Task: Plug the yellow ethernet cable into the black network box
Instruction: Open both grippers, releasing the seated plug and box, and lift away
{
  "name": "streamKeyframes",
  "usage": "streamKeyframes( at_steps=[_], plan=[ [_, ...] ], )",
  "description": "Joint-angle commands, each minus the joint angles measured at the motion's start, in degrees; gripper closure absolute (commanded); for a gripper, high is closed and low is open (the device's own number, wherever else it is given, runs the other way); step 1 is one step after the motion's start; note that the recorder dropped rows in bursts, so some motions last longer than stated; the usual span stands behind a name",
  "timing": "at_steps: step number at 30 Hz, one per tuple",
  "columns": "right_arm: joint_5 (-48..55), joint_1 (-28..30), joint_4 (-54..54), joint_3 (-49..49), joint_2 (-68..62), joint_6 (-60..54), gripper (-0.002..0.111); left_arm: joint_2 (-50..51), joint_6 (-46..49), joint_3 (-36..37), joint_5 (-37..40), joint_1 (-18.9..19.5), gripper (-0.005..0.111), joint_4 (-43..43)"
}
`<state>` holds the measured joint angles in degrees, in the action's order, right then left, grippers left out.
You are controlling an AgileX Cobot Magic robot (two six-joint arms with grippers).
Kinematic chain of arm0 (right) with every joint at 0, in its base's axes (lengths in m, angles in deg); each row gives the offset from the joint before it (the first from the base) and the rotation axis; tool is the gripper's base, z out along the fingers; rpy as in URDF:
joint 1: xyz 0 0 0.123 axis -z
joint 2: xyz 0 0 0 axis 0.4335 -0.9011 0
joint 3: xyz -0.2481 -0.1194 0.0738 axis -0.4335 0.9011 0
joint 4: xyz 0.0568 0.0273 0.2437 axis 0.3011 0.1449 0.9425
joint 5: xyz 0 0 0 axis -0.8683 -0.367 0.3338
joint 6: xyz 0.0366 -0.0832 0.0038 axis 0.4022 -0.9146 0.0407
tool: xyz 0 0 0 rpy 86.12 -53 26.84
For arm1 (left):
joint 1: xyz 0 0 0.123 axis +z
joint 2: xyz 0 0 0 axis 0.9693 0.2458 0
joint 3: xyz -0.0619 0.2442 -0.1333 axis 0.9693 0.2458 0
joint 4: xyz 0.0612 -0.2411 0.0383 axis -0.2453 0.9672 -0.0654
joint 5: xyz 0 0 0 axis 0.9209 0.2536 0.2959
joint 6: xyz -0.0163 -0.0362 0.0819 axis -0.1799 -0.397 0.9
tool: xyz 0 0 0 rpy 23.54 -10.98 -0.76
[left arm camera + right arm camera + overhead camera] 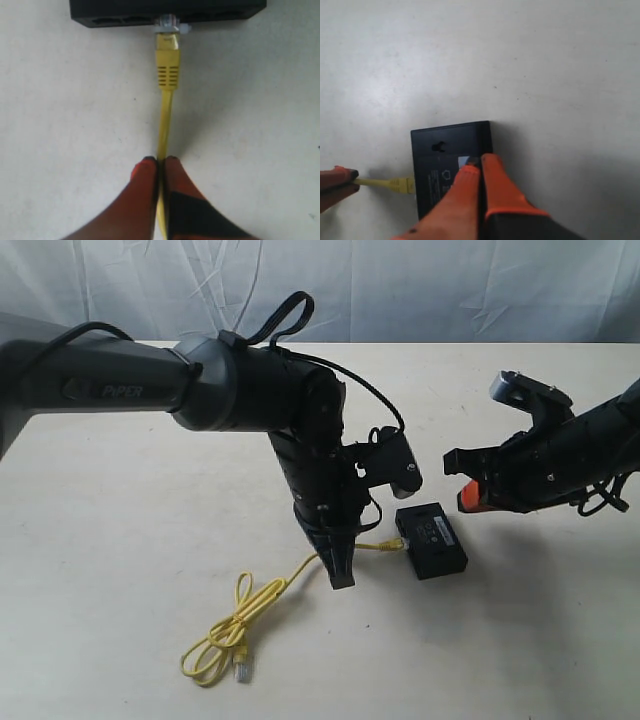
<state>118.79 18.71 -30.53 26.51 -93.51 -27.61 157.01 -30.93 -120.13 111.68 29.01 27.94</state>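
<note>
The black network box [432,540] lies flat on the table, label up. The yellow ethernet cable [262,602] runs from a loop near the front edge up to the box. In the left wrist view its clear plug [168,24] sits in the mouth of a port in the box's side [120,11]. My left gripper [161,161] is shut on the cable a short way behind the plug, pointing down at the table [342,580]. My right gripper [481,161] is shut on nothing and hovers over the box [445,150], to the box's upper right [466,496].
The cable's free end with its second plug [241,671] lies in the loop at the front left. The left arm's big black body [250,390] stretches across the left of the table. A white cloth backdrop [400,290] hangs behind the table.
</note>
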Motion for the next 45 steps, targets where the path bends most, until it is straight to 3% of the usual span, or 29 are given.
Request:
streamKeyframes(
  at_steps=[1, 8, 15, 18, 22, 25, 35, 40, 45],
  plan=[
    [0.3, 0.4, -0.5, 0.2, 0.5, 0.1, 0.109, -0.7, 0.0, -0.2, -0.3, -0.1, 0.102, 0.6],
    [0.3, 0.4, -0.5, 0.2, 0.5, 0.1, 0.109, -0.7, 0.0, -0.2, -0.3, -0.1, 0.07, 0.6],
    [0.8, 0.4, -0.5, 0.2, 0.6, 0.1, 0.109, -2.0, -2.4, -0.2, -0.1, -0.1, 0.067, -1.6],
    [2.5, 0.4, -1.1, 0.2, 1.8, 0.1, 0.109, -4.4, -10.8, -0.2, 0.0, -0.1, 0.07, -7.6],
    [4.0, 0.4, -3.0, 0.2, 5.9, 0.3, 0.109, -8.6, -22.9, -0.2, 2.1, 0.9, 0.09, -16.5],
    [5.3, 0.4, -5.9, 0.2, 9.8, 2.7, 0.109, -11.7, -26.8, -0.2, 3.9, 3.4, 0.107, -16.2],
    [9.4, 0.4, -30.9, 0.2, 27.4, 23.4, 0.109, -23.4, -38.8, 3.6, 5.3, 15.2, 0.107, -15.9],
    [12.2, 0.4, -44.4, 0.2, 38.4, 34.1, 0.109, -32.2, -42.8, 10.4, 1.0, 19.9, 0.107, -15.9],
    [12.5, 0.4, -54.1, 2.5, 50.4, 39.5, 0.109, -43.3, -46.8, 19.9, -5.6, 21.5, 0.107, -18.0]
  ],
)
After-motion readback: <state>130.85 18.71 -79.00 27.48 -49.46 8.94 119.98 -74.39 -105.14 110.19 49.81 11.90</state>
